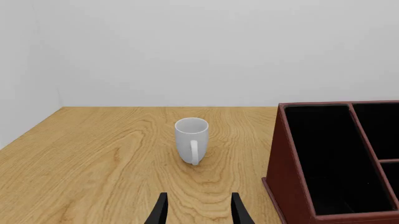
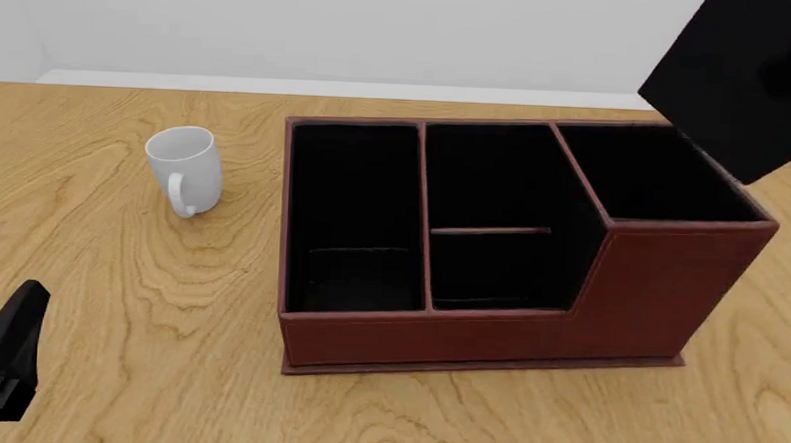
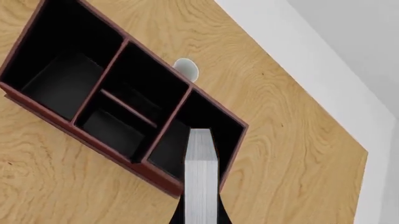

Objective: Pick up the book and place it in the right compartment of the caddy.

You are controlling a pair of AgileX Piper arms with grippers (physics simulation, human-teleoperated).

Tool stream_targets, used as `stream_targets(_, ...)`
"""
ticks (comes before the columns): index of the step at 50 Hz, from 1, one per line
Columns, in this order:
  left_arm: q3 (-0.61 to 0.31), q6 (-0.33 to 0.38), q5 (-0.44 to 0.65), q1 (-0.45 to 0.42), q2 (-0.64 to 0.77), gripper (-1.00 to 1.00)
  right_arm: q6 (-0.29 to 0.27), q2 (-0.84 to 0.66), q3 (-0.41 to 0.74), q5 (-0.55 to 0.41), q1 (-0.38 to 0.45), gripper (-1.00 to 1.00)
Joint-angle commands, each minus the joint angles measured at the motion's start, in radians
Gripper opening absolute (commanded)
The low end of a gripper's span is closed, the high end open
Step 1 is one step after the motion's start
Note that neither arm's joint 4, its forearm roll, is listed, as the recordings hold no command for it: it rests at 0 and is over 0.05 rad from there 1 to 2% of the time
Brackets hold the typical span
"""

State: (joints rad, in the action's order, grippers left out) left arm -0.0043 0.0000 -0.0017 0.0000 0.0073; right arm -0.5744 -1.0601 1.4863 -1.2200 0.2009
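The black book (image 2: 756, 82) hangs tilted in the air above the far right corner of the caddy (image 2: 498, 336), over the tall right compartment (image 2: 652, 178) and apart from it. In the right wrist view its white page edges (image 3: 201, 172) stand between the fingers of my right gripper (image 3: 201, 217), which is shut on it, with the right compartment (image 3: 209, 116) below. The right gripper itself does not show in the front view. My left gripper (image 1: 199, 212) is open and empty, low over the table at the front left (image 2: 10, 350), well clear of the caddy (image 1: 283, 186).
A white mug (image 2: 185, 167) stands upright on the table left of the caddy, handle toward the front. It is straight ahead of my left gripper in the left wrist view (image 1: 191, 140) and does not show in the right wrist view (image 3: 186, 68). Walls border the table's far and left edges.
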Motion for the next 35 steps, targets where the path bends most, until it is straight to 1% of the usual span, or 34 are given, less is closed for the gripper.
stream_targets(1, 0.0, 0.0, 0.0, 0.0, 0.0, 1.0, 0.016, -0.079, 0.102, 0.0, -0.035, -1.0)
stream_targets(2, 0.0, 0.0, 0.0, 0.0, 0.0, 1.0, 0.024, -0.092, 0.12, 0.0, -0.034, -1.0)
stream_targets(4, 0.0, 0.0, 0.0, 0.0, 0.0, 1.0, 0.024, -0.105, 0.131, 0.0, -0.035, -1.0)
stream_targets(9, 0.0, 0.0, 0.0, 0.0, 0.0, 1.0, 0.03, -0.128, 0.131, 0.0, -0.025, -1.0)
stream_targets(10, 0.0, 0.0, 0.0, 0.0, 0.0, 1.0, 0.031, -0.138, 0.145, 0.0, -0.029, -1.0)
stream_targets(11, 0.0, 0.0, 0.0, 0.0, 0.0, 1.0, 0.041, -0.141, 0.144, 0.0, -0.02, -1.0)
stream_targets(12, 0.0, 0.0, 0.0, 0.0, 0.0, 1.0, 0.035, -0.148, 0.152, 0.0, -0.028, -1.0)
stream_targets(13, 0.0, 0.0, 0.0, 0.0, 0.0, 1.0, 0.042, -0.154, 0.164, 0.0, -0.029, -1.0)
stream_targets(15, 0.0, 0.0, 0.0, 0.0, 0.0, 1.0, 0.036, -0.154, 0.151, 0.0, -0.025, -1.0)
stream_targets(16, 0.0, 0.0, 0.0, 0.0, 0.0, 1.0, 0.041, -0.161, 0.166, 0.0, -0.029, -1.0)
stream_targets(17, 0.0, 0.0, 0.0, 0.0, 0.0, 1.0, 0.056, -0.17, 0.182, 0.0, -0.024, -1.0)
stream_targets(18, 0.0, 0.0, 0.0, 0.0, 0.0, 1.0, 0.045, -0.168, 0.164, 0.0, -0.02, -1.0)
stream_targets(19, 0.0, 0.0, 0.0, 0.0, 0.0, 1.0, 0.056, -0.179, 0.188, 0.0, -0.023, -1.0)
stream_targets(20, 0.0, 0.0, 0.0, 0.0, 0.0, 1.0, 0.056, -0.179, 0.188, 0.0, -0.023, -1.0)
stream_targets(21, 0.0, 0.0, 0.0, 0.0, 0.0, 1.0, 0.063, -0.181, 0.177, 0.0, -0.002, -1.0)
stream_targets(25, 0.0, 0.0, 0.0, 0.0, 0.0, 1.0, 0.069, -0.191, 0.187, 0.0, 0.003, -1.0)
stream_targets(26, 0.0, 0.0, 0.0, 0.0, 0.0, 1.0, 0.085, -0.192, 0.19, 0.0, 0.013, -1.0)
stream_targets(27, 0.0, 0.0, 0.0, 0.0, 0.0, 1.0, 0.077, -0.193, 0.186, 0.0, 0.006, -1.0)
stream_targets(29, 0.0, 0.0, 0.0, 0.0, 0.0, 1.0, 0.095, -0.195, 0.191, 0.0, 0.015, -1.0)
stream_targets(30, 0.0, 0.0, 0.0, 0.0, 0.0, 1.0, 0.088, -0.196, 0.189, 0.0, 0.006, -1.0)
stream_targets(31, 0.0, 0.0, 0.0, 0.0, 0.0, 1.0, 0.107, -0.195, 0.19, 0.0, 0.02, -1.0)
stream_targets(32, 0.0, 0.0, 0.0, 0.0, 0.0, 1.0, 0.109, -0.195, 0.193, 0.0, 0.022, -1.0)
stream_targets(33, 0.0, 0.0, 0.0, 0.0, 0.0, 1.0, 0.099, -0.2, 0.197, 0.0, 0.006, -1.0)
stream_targets(34, 0.0, 0.0, 0.0, 0.0, 0.0, 1.0, 0.119, -0.199, 0.199, 0.0, 0.02, -1.0)
stream_targets(35, 0.0, 0.0, 0.0, 0.0, 0.0, 1.0, 0.121, -0.196, 0.186, 0.0, 0.024, -1.0)
